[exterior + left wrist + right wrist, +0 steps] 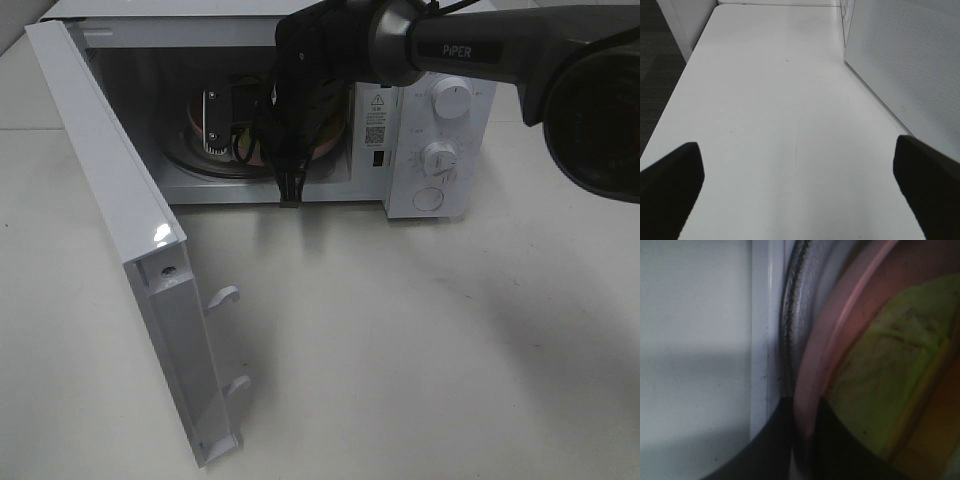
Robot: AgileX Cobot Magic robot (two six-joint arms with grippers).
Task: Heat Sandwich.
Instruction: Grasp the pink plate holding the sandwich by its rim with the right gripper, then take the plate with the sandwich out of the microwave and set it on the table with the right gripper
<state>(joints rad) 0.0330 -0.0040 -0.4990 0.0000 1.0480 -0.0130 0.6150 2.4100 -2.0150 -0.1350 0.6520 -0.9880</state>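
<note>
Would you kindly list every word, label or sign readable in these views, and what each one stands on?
"PiPER": on the right arm.
Warning triangle and QR code: on a sticker on the microwave; its print is too small to read.
Markings around the knobs: too small to read.
Both wrist views: no text.

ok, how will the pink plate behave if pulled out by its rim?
The pink plate looks rigid, so probably no flex. Pinched at one rim spot by the right gripper, it may tilt. The sandwich lies loose on it and could slide.
</note>
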